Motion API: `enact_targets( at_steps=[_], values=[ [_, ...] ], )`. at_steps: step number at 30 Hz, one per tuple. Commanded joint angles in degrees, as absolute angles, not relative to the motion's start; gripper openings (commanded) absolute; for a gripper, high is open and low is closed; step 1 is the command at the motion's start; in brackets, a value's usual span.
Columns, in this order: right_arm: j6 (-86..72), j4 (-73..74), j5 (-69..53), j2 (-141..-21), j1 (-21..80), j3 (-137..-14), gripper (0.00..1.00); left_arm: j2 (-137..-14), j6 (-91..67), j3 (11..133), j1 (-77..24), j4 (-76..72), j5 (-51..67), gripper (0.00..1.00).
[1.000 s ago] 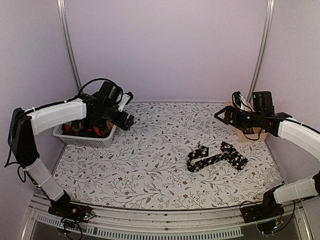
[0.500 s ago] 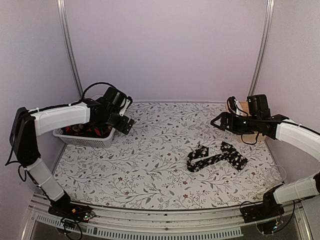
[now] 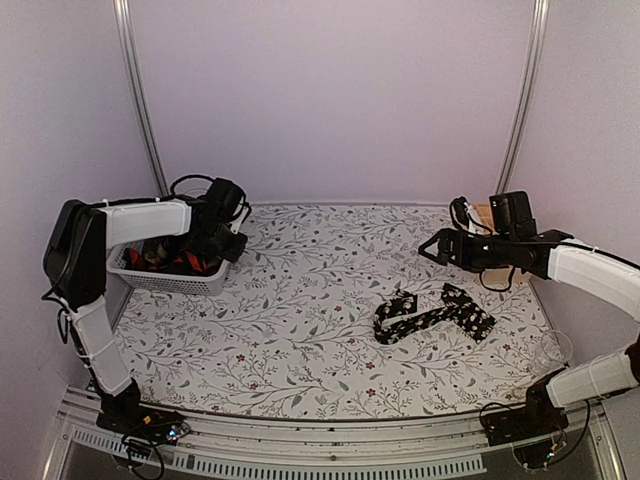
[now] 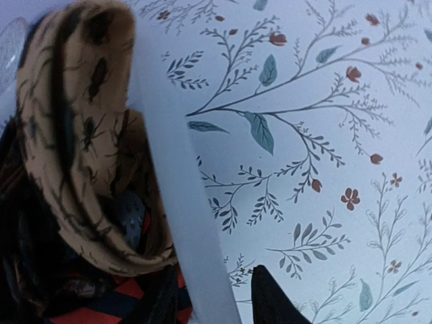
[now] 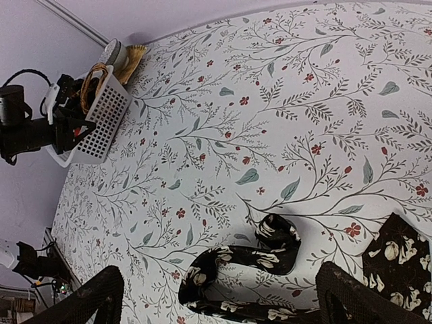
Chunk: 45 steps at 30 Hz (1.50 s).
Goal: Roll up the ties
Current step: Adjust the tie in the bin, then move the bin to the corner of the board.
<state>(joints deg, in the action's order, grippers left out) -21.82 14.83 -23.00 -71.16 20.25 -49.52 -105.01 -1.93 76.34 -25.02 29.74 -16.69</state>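
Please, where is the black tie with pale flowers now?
In the top view, the black flowered tie lies loose on the right half of the table, just nearer than the right gripper and far from the white basket at the left.

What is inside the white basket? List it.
The white basket holds a looped tan patterned tie lying over a red-and-dark striped tie; anything beneath them is covered.

Quick tally: two arms, so two hands, a left hand (image 3: 228, 244) and a right hand (image 3: 432, 247). One counter (image 3: 300, 340). One white basket (image 3: 170, 281). One black flowered tie (image 3: 432, 314) out on the counter. In the basket at least two more ties, a tan one (image 4: 74, 155) and a red-striped one (image 4: 128, 297); the pile's too tangled to count further.
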Motion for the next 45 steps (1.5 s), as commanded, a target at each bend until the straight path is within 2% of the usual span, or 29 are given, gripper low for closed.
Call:
enact_targets(
  at_steps=[1,5,10,17,23,30,40,41,42,45],
  values=[
    [-21.27,13.04,-22.71,-73.11,20.66,-49.04,1.00,-107.02,-1.71,78.72,-25.43,33.45,-11.45,0.28],
    [-21.42,12.20,-23.06,-73.43,20.74,-49.04,1.00,-104.64,-2.11,76.54,-26.41,34.43,-8.83,0.00],
    [-21.58,11.74,-23.98,-73.67,20.74,-48.68,1.00,-99.43,-2.77,71.07,-31.52,35.15,-5.41,0.00],
    [-21.40,11.48,-24.05,-73.22,20.75,-48.70,1.00,-93.93,-11.14,64.91,-38.99,36.86,-8.06,0.00],
    [-21.27,11.82,-23.27,-72.11,20.74,-48.96,1.00,-94.01,-17.51,64.91,-45.24,33.44,-4.71,0.00],
    [-21.60,11.89,-22.90,-70.92,20.75,-49.12,1.00,-106.28,-13.41,78.72,-48.36,30.49,-4.73,0.00],
    [-21.51,12.31,-22.55,-68.90,20.77,-48.48,1.00,-128.83,-13.79,106.81,-41.23,31.39,-13.17,0.00],
    [-21.50,12.26,-22.53,-68.76,20.75,-48.45,1.00,-130.61,-13.95,109.50,-39.99,30.96,-14.10,0.02],
    [-21.52,12.28,-22.50,-68.67,20.75,-48.37,1.00,-132.06,-14.21,112.33,-39.00,30.00,-14.95,0.09],
    [-21.49,12.78,-22.57,-68.56,20.77,-48.58,1.00,-132.24,-13.29,113.85,-37.25,21.42,-14.49,0.59]
  ],
)
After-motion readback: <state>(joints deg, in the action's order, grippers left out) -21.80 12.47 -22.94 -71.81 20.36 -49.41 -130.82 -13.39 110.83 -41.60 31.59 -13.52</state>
